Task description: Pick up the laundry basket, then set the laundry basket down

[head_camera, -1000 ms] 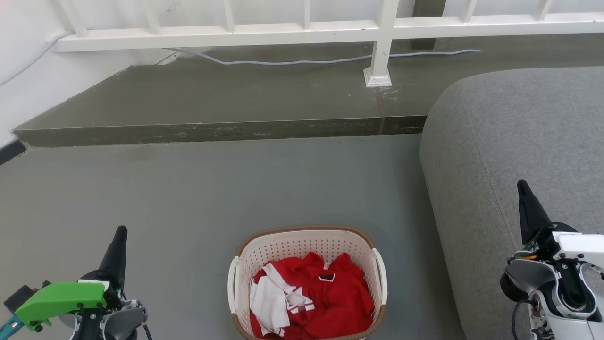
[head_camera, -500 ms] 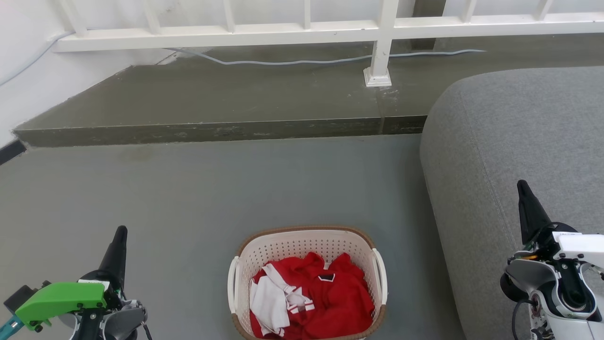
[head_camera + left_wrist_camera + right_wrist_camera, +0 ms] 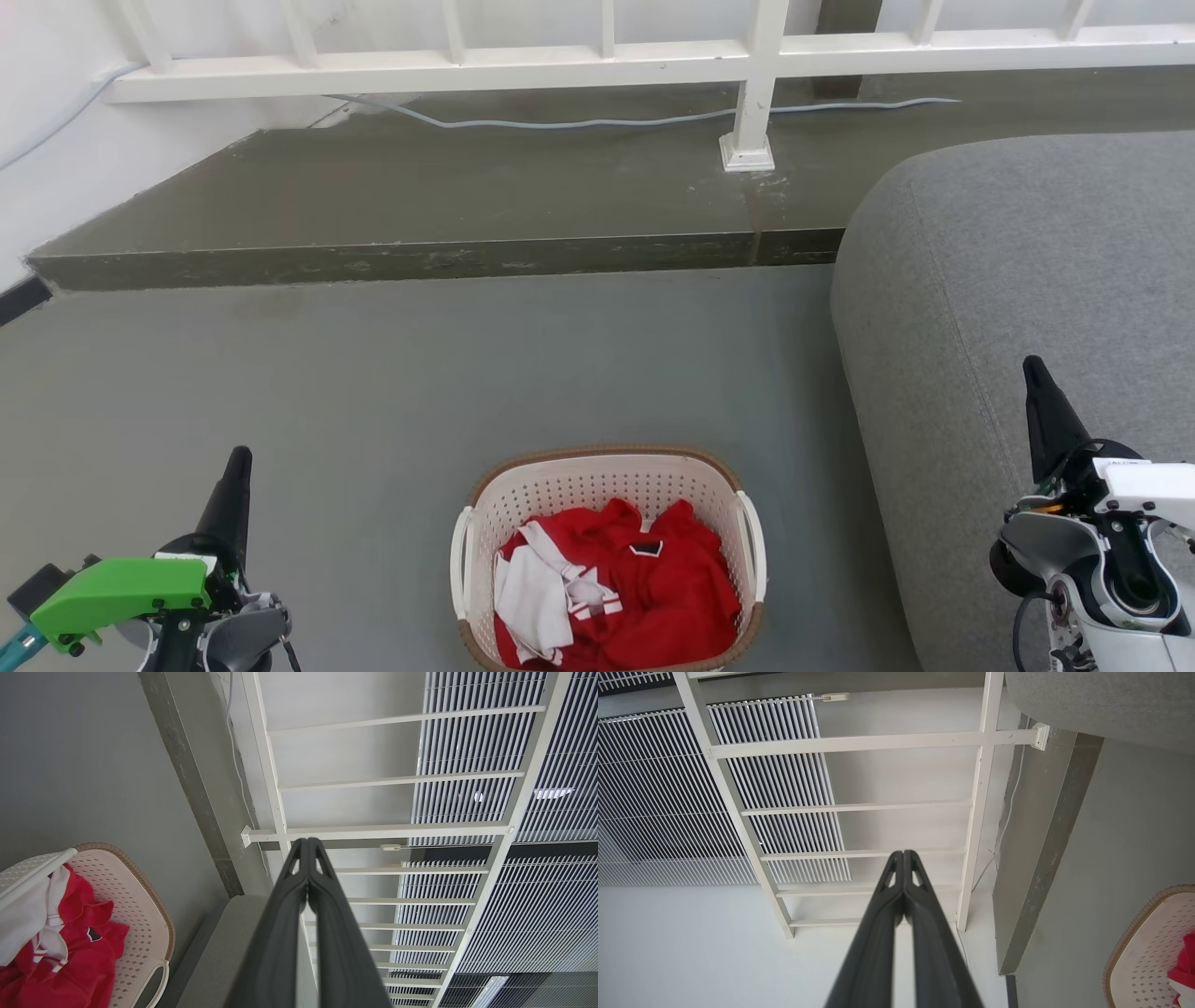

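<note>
On the floor (image 3: 373, 373), laundry basket (image 3: 597, 490) unmoved since a second ago; left claw (image 3: 235, 471) and right claw (image 3: 1038, 383) flank it, clenched, empty, idle. Pickup not begun.

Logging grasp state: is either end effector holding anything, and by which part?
Nothing held. The left end effector and right end effector are shut empty, away from the basket.

Grey floor (image 3: 373, 392) is being occupied by the laundry basket (image 3: 597, 490), standing upright at bottom centre. A grey sofa (image 3: 1008, 308) stands near it on the right, not touching. Behind, a raised step (image 3: 420, 205) is being crossed by a pale cable (image 3: 560, 122), and a white railing post (image 3: 750, 121) is being supported on it.
</note>
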`<state>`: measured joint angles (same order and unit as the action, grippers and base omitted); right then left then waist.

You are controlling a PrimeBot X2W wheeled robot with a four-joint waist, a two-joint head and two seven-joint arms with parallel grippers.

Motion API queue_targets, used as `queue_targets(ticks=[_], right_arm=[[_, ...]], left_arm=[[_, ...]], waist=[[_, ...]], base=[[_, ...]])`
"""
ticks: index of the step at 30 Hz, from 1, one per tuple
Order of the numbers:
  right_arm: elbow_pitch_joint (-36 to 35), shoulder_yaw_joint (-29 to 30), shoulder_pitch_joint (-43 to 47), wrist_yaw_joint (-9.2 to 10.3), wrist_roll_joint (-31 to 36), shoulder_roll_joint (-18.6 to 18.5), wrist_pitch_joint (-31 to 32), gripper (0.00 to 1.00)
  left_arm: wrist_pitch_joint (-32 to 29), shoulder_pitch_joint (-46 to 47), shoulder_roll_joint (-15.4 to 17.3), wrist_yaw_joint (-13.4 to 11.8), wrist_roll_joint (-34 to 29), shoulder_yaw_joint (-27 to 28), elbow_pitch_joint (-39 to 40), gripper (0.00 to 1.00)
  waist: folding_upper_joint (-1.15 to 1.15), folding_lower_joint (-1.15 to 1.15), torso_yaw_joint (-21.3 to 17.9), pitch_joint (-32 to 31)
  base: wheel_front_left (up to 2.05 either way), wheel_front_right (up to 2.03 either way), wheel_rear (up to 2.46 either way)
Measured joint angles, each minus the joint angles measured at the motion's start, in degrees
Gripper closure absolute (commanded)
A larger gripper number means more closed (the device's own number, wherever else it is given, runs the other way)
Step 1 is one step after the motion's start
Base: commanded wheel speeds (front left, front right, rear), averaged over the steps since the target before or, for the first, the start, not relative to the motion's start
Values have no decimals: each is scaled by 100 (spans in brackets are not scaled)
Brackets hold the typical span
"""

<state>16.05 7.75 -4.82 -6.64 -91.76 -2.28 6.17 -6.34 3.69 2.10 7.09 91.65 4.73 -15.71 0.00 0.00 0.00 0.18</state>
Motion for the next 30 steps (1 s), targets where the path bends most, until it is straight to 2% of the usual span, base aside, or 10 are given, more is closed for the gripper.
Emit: queue_targets(ticks=[14, 15, 16, 17, 30], right_arm=[[12, -1, 2, 2, 1, 3, 0, 100], [57, -3, 12, 15, 1, 13, -2, 0], [119, -5, 53, 16, 1, 41, -2, 100], [188, -9, 103, 16, 1, 74, -4, 0], [174, -124, 238, 18, 1, 122, -92, 0]], left_arm=[[0, -2, -2, -1, 0, -2, -13, 100], [1, -17, -12, -3, -2, -5, -57, 0], [1, -55, -37, -4, -4, -7, -124, 100], [1, -96, -70, -4, -4, -12, -193, 0], [193, -197, -121, -5, -57, -138, -165, 0]], waist=[[0, 0, 0, 0], [0, 0, 0, 0], [0, 0, 0, 0], [0, 0, 0, 0], [0, 0, -1, 11]], base=[[0, 0, 0], [0, 0, 0], [0, 0, 0], [0, 0, 0], [0, 0, 0]])
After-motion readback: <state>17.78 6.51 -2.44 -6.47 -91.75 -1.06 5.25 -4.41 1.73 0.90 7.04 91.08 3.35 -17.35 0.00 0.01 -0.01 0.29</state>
